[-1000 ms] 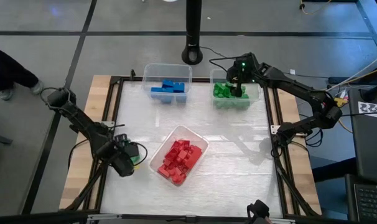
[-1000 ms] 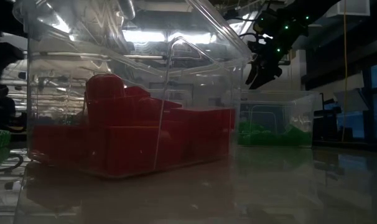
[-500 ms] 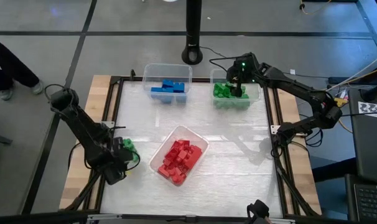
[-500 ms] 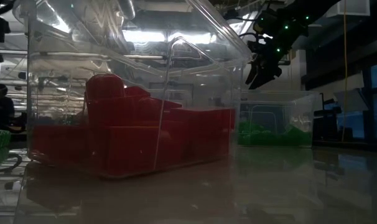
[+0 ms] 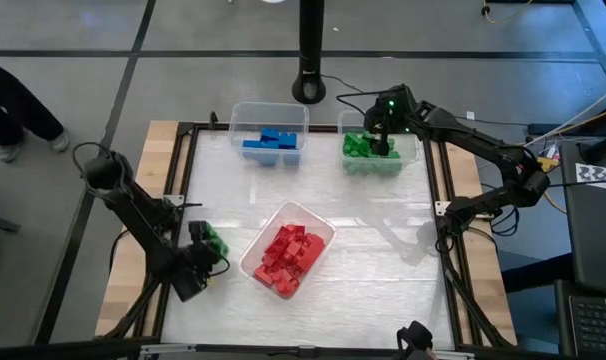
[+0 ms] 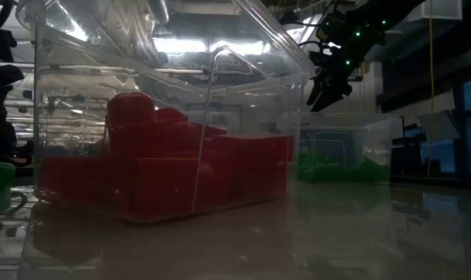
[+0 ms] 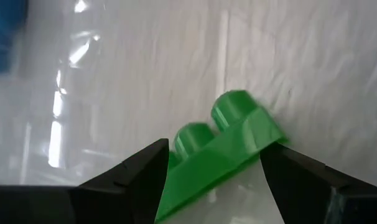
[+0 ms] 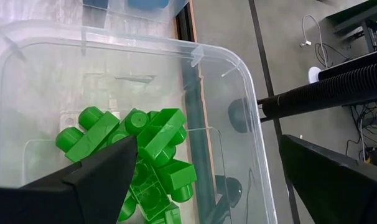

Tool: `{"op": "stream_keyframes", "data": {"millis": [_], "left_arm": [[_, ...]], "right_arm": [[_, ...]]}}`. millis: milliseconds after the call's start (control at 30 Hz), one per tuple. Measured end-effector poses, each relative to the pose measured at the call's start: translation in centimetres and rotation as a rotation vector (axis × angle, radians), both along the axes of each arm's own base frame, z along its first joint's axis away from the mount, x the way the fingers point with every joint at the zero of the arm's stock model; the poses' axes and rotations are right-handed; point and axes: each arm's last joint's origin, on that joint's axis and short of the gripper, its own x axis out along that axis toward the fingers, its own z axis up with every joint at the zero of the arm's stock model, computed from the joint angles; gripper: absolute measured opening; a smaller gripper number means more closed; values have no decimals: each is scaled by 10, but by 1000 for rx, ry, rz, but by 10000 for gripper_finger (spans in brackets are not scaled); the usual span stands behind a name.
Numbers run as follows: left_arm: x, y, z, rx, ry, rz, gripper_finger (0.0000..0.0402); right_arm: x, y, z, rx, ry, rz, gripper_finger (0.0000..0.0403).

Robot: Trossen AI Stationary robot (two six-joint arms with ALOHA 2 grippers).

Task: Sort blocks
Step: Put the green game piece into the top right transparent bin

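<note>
High view: we see the left tool [image 5: 205, 252] at the table's left edge, fingers part open around a green block [image 5: 214, 241], one more to sort. The right tool [image 5: 382, 137] waits, fingers apart, over the green bin [image 5: 415, 150] at the far edge.

Low view: clear glossy red bin [image 6: 243, 93], red blocks [image 6: 158, 167] heaped inside.

Left wrist view: studded, smooth plastic brick between the fingers.

The whole bench [image 5: 363, 250] is viewed from directly overhead. The red-block bin [image 6: 165, 117] is viewed closely at bench height. It is shared by both views.
</note>
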Motion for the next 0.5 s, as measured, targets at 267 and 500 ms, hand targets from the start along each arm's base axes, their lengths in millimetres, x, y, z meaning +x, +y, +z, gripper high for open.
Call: {"op": "stream_keyframes", "data": {"millis": [267, 500], "left_arm": [[7, -3, -16, 147, -29, -44, 243], [17, -2, -35, 219, 6, -31, 191]], "right_arm": [[0, 0, 0, 1, -1, 0, 390], [0, 0, 0, 1, -1, -1, 390]]}}
